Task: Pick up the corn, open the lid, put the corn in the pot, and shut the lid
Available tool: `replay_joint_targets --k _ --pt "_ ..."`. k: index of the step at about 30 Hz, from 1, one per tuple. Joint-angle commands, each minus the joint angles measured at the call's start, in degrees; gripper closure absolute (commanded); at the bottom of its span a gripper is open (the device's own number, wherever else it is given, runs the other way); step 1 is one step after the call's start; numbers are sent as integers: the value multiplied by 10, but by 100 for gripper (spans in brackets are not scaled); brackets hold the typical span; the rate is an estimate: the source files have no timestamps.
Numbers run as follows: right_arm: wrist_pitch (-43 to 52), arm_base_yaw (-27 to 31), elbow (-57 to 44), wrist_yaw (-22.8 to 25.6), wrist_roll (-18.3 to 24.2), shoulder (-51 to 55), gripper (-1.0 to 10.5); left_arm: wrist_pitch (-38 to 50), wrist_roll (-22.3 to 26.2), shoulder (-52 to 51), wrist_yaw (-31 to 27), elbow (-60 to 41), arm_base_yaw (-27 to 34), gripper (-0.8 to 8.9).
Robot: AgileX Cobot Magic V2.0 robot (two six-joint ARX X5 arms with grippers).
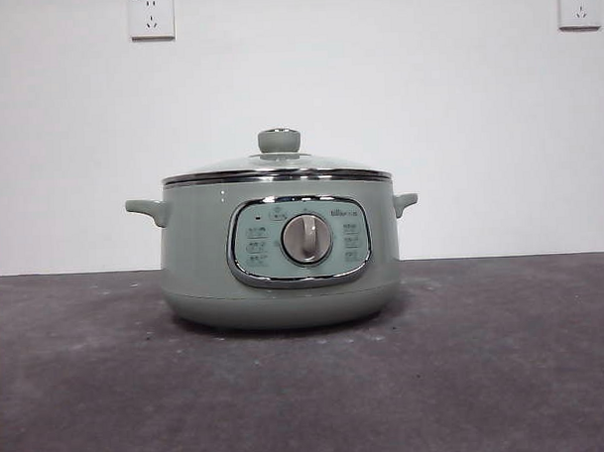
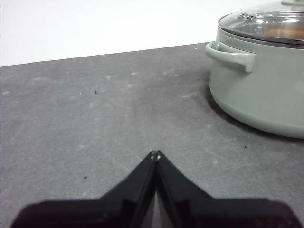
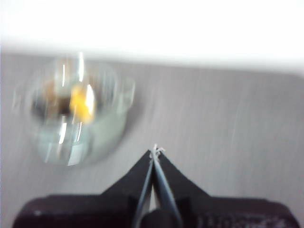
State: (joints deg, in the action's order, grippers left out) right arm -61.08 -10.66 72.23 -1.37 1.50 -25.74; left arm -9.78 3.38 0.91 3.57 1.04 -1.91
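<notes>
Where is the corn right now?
The corn is inside the pot, showing as a yellow blur through the glass lid in the right wrist view. The front view shows the lid seated on the pot and no corn.

Lid (image 1: 277, 165) on pot (image 1: 278, 252); corn (image 3: 80, 104) inside.

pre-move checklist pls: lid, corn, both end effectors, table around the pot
1. Lid seated on pot: ok.
2. Corn inside pot: yellow shape under the glass in the blurred right wrist view; cannot tell for sure.
3. Left end effector shut, holding nothing, apart from the pot: ok.
4. Right end effector shut, holding nothing, off the pot: ok.
5. Table around the pot free of loose items: ok.
</notes>
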Motion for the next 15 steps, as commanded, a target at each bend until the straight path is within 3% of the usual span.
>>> replay_joint_targets --k 1,9,15 --pt "99 35 -82 -16 22 44 946 4 -3 0 -2 -6 2 817" --pt "337 100 -367 -33 15 149 946 4 -3 2 -2 -6 2 817" --pt "463 107 -536 -32 15 191 946 4 -3 2 -2 -6 2 817"
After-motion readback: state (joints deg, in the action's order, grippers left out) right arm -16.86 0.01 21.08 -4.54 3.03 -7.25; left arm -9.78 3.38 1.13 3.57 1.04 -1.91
